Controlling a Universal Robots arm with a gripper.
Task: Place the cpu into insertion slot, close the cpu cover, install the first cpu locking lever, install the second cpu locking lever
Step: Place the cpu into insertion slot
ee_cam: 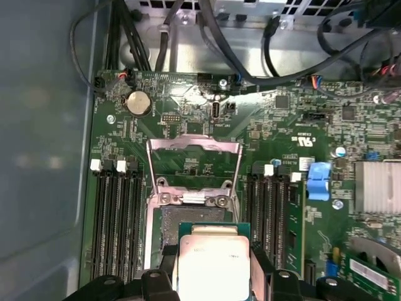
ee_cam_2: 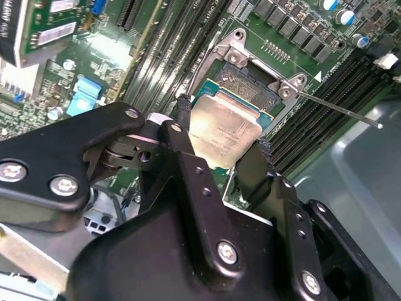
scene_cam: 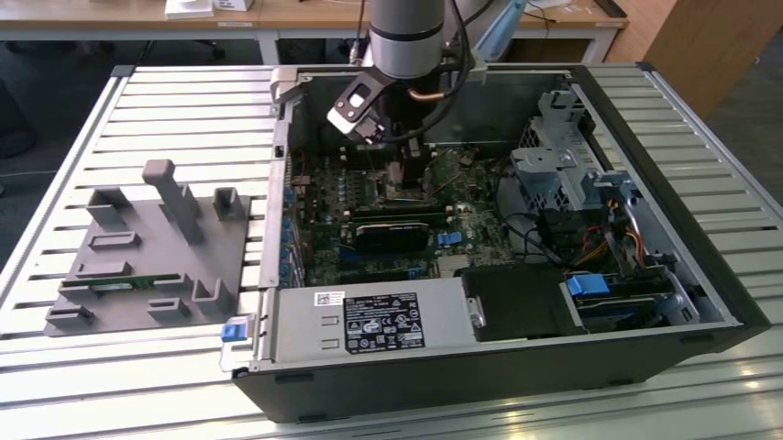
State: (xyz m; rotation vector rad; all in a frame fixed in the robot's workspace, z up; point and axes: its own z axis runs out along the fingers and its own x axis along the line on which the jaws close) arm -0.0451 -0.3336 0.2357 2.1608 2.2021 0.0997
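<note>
Inside the open computer case (scene_cam: 490, 376), over the motherboard (ee_cam: 188, 122):

- Gripper (ee_cam_2: 220, 135): black claw pinching the cpu (ee_cam_2: 227, 125) by two opposite edges, one finger on each side. It hangs low above the board in the exterior view.
- Cpu: silvery-tan top facing up, held over the near part of the insertion slot (ee_cam: 194, 216). It is judged not yet seated, since part of the dark socket floor shows bare beyond it in both wrist views.
- Insertion slot: lies between two banks of memory slots (ee_cam: 116, 219).
- Cpu cover (ee_cam: 194, 145): metal frame swung back off the socket, open.
- Locking lever (ee_cam_2: 338, 108): thin metal rod standing free beside the socket, judged unlatched. A second lever cannot be told apart.

Progress: placing step in hand. Cover closing and both lever steps not yet done.
</note>
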